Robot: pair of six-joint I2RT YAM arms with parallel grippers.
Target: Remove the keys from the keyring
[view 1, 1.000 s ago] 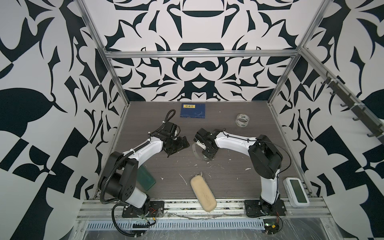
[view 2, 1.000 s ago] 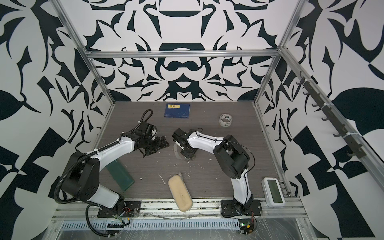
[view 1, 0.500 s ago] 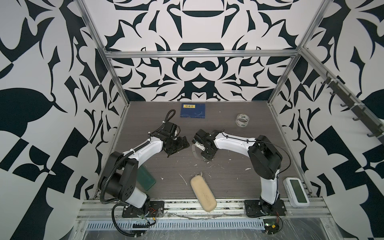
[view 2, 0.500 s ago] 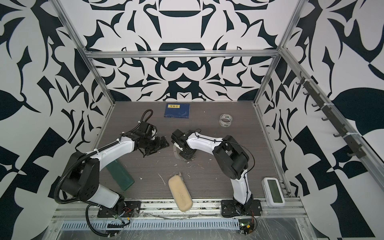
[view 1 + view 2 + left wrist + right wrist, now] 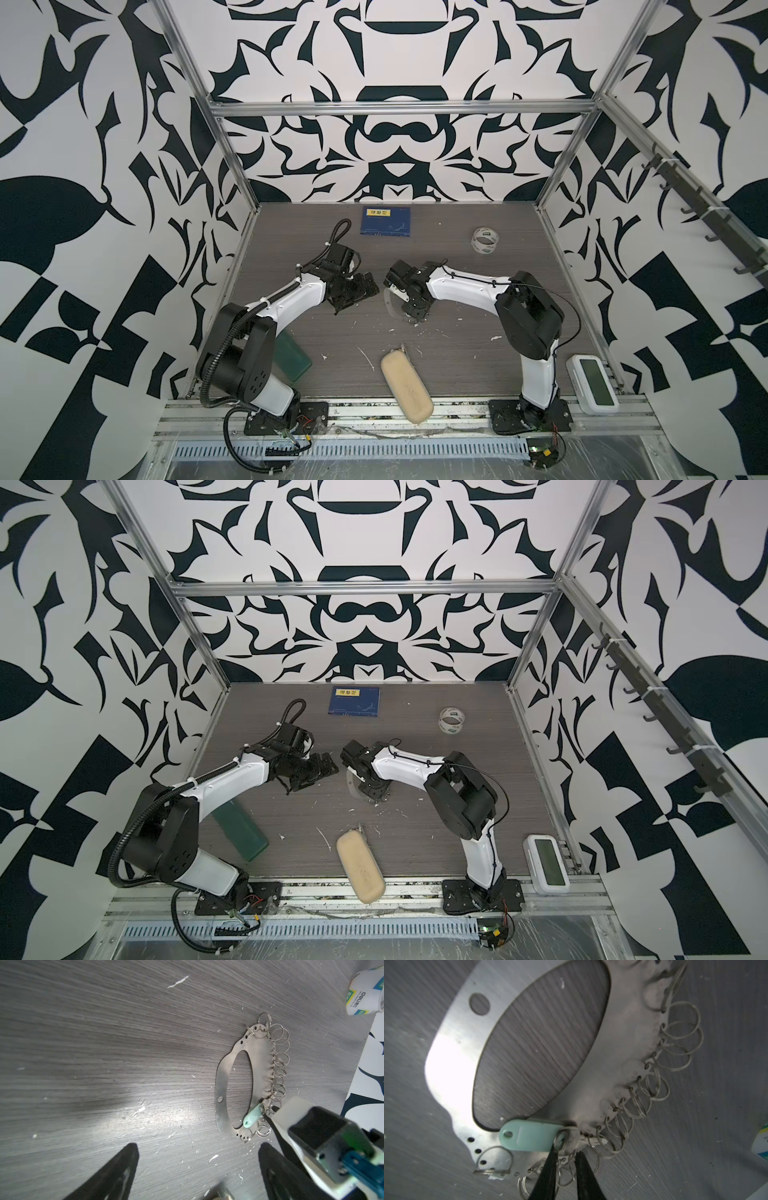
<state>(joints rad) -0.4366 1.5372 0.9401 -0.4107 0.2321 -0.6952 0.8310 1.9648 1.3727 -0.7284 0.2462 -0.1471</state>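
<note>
one grey table [image 5: 457,353]: carrying the keyring [image 5: 220,1084] near its middle.
left gripper [image 5: 196,1155]: hovering spread wide, holding nothing.
right gripper [image 5: 568,1153]: sitting nearly closed at the keyring's edge; cannot tell if gripping.
keyring: lying flat, wire rings [image 5: 279,1059] edging it.
key [image 5: 529,1140]: lying mint-headed by the right tips.

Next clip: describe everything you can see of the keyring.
The keyring is a flat, silvery sheet-metal oval with an oval cutout, small punched holes near both ends and a row of wire split rings along one edge. It lies on the grey wood-grain table. A mint-green tag hangs from one ring, resting on the plate; the right gripper sits at that ring, grip unclear.
</note>
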